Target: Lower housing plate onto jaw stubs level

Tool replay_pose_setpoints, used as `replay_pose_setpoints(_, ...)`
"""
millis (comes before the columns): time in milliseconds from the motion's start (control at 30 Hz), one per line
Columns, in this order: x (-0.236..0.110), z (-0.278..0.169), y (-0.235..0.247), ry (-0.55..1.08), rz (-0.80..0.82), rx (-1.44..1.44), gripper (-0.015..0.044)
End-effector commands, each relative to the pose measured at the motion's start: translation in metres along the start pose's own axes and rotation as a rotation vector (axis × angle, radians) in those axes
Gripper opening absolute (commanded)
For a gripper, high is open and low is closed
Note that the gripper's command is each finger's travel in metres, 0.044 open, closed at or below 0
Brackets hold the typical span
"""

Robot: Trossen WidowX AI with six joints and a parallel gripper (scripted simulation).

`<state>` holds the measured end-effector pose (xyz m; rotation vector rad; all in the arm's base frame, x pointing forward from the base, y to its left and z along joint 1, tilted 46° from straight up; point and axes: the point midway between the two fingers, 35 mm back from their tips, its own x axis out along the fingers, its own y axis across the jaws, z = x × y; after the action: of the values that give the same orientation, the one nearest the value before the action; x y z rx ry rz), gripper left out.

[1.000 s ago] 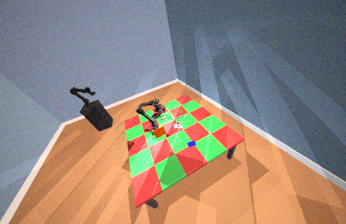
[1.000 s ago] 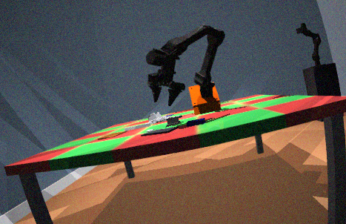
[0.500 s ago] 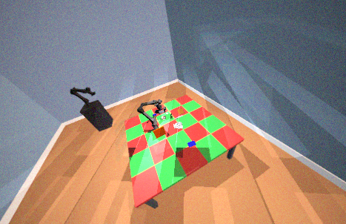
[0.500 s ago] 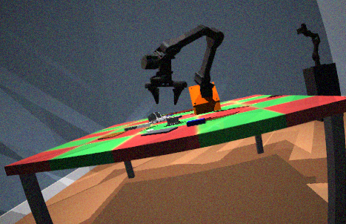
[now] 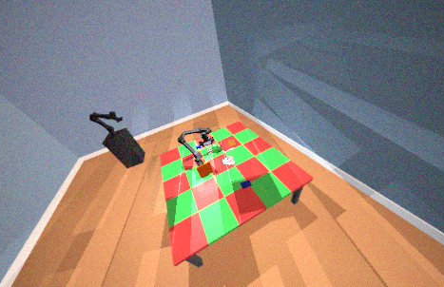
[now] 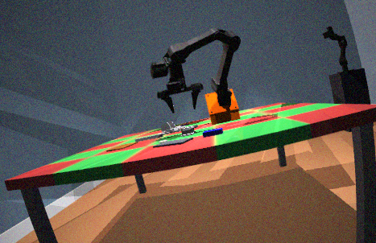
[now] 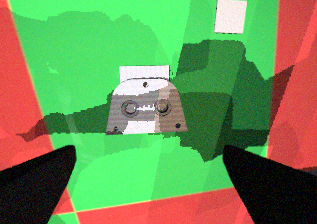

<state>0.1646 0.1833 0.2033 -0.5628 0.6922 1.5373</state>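
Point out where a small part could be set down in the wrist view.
Best bet: the green patch below the rounded plate, above the red tiles, between the jaws' tips. It is crowded above, where a white piece adjoins the plate.

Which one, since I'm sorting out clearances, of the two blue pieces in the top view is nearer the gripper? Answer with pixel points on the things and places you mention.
The smaller-looking blue piece (image 5: 198, 147) (image 6: 212, 132), just beside the gripper (image 5: 207, 142) (image 6: 183, 110) (image 7: 149, 148); the other (image 5: 245, 183) lies beyond the orange box (image 5: 204, 169) (image 6: 214, 102).
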Motion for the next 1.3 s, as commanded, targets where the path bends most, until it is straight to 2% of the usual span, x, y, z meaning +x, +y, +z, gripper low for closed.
replay_pose_setpoints(0, -0.002, -0.001, -0.001, -0.021, 0.029, -0.048, 0.044)
replay_pose_setpoints(167, -0.001, -0.001, -0.001, -0.021, 0.029, -0.048, 0.044)
replay_pose_setpoints(367, 0.037, 0.0, 0.001, -0.024, 0.029, -0.048, 0.044)
replay_pose_setpoints(800, 0.038, 0.0, 0.001, -0.024, 0.029, -0.048, 0.044)
replay_pose_setpoints(1267, 0.057, 0.001, 0.001, -0.025, 0.029, -0.048, 0.044)
